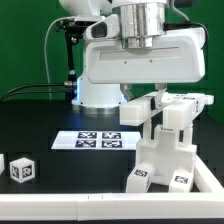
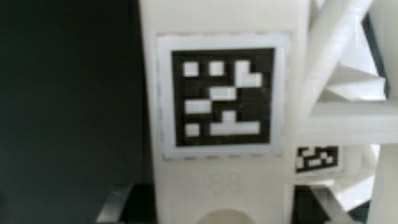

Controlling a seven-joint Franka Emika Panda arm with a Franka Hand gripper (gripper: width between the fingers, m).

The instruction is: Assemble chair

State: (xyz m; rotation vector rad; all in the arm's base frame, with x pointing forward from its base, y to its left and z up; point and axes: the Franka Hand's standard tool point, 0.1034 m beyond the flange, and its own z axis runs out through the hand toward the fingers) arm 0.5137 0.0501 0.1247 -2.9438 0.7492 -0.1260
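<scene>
Exterior view: I see tool (image 1: 148, 104) partly closed, jaws clamped on upright bar (image 1: 150, 114) of chair (image 1: 168, 155). Chair stands on table (image 1: 40, 125), exterior view's right. Marker board (image 1: 98, 140) just beside it. Loose cube (image 1: 22, 169) well apart, left.
Wrist view: I note tagged bar (image 2: 217, 95) filling frame, between jaws.

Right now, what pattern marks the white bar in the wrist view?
Black-and-white square tag on the white bar; wrist view shows best.

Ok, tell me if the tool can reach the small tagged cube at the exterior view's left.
Probably not yet: the tool grips a chair bar. Otherwise only the flat marker board lies between it and the cube.
</scene>
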